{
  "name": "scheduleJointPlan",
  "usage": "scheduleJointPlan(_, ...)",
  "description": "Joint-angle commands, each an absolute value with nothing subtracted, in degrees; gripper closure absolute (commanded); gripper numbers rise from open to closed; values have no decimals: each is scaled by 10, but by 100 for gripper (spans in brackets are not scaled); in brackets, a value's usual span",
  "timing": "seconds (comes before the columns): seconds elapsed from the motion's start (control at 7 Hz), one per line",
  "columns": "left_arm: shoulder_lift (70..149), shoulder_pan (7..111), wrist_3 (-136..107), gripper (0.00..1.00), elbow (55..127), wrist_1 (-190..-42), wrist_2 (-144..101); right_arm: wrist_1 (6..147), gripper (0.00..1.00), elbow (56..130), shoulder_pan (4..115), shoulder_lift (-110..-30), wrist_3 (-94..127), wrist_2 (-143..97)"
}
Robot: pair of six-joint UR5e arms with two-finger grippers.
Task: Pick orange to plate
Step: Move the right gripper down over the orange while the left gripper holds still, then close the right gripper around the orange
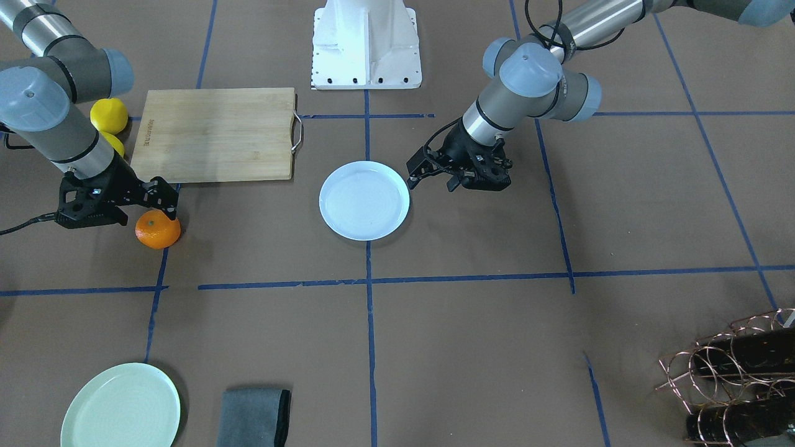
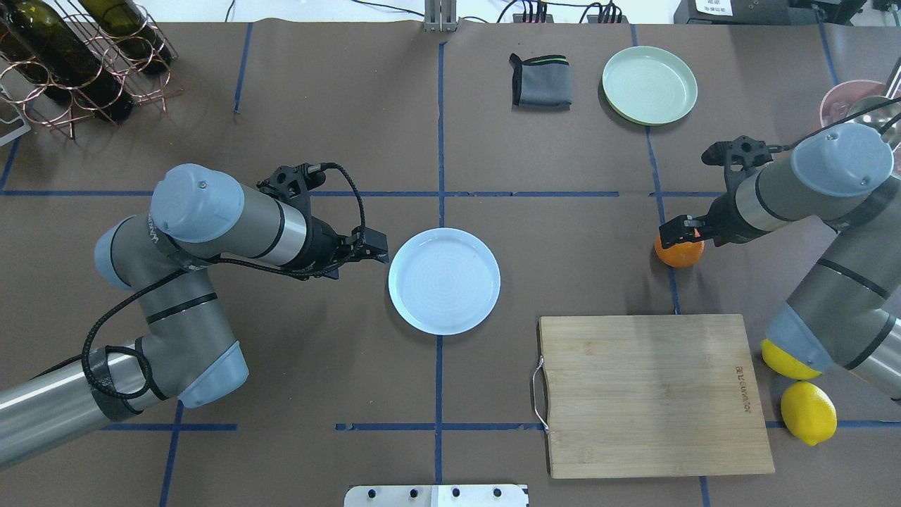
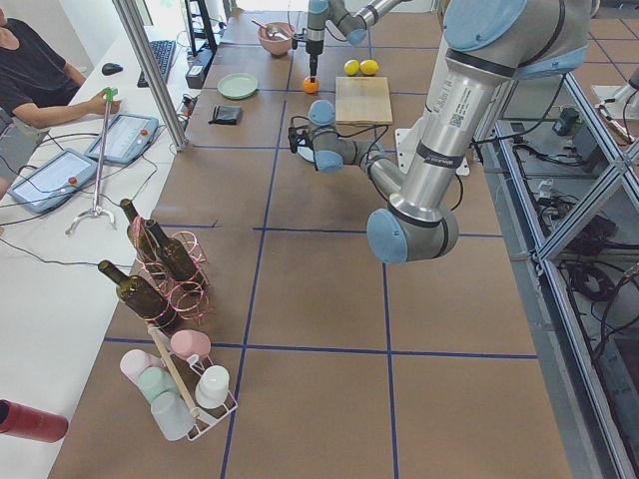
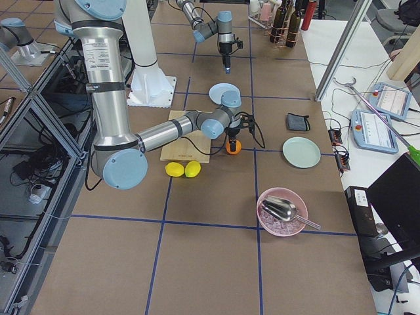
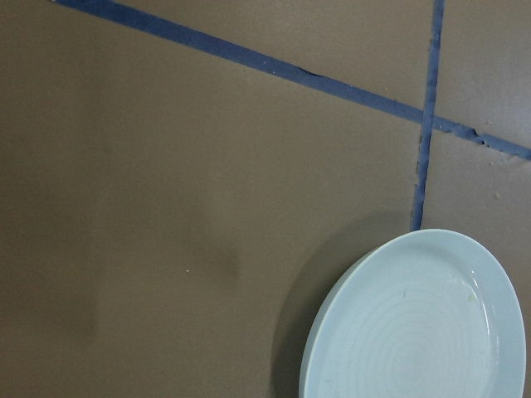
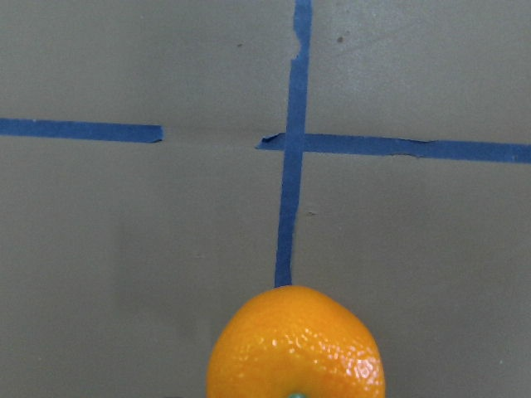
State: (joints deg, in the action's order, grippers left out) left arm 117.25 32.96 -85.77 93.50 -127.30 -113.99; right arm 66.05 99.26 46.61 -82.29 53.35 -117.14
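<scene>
Brown bench [image 1: 472, 323] w/ a grid of blue tape lines; the orange [image 1: 158, 230] is bright orange w/ a tiny green stem dot, the plate [image 1: 364, 200] pale bluish-white w/ faint concentric rings, the 2nd plate [image 1: 121, 406] mint green, also ringed. Then lemons [image 2: 808, 412] yellow, cutting board [image 1: 214, 134] light tan w/ streaky grain, cloth [image 2: 540, 81] dark grey w/ a thin green stripe, wire rack [image 2: 91, 70] copper. Both black: left end effector [image 2: 376, 250] & right end effector [image 2: 677, 232]; arms [image 2: 211, 218] silver-grey w/ pale blue caps.

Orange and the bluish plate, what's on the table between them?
Only bare brown table lies between the orange and the plate, shown in the overhead view.
</scene>
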Motion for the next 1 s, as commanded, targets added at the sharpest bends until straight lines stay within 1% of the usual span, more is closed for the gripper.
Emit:
scheduleJointPlan(0.0, 1172, 330, -858, 0, 940, -1273, -1140, 662, 0, 978, 463, -808, 533, -1158)
scheduleJointPlan(0.29, 1172, 330, -859, 0, 940, -1273, -1140, 661, 0, 957, 462, -786, 533, -1158)
scheduleJointPlan(0.57, 1171, 330, -859, 0, 944, -1273, -1140, 659, 0, 940, 462, -791, 531, -1156)
scheduleJointPlan(0.86, 1172, 330, -859, 0, 945, -1273, -1140, 660, 0, 940, 461, -788, 533, -1158)
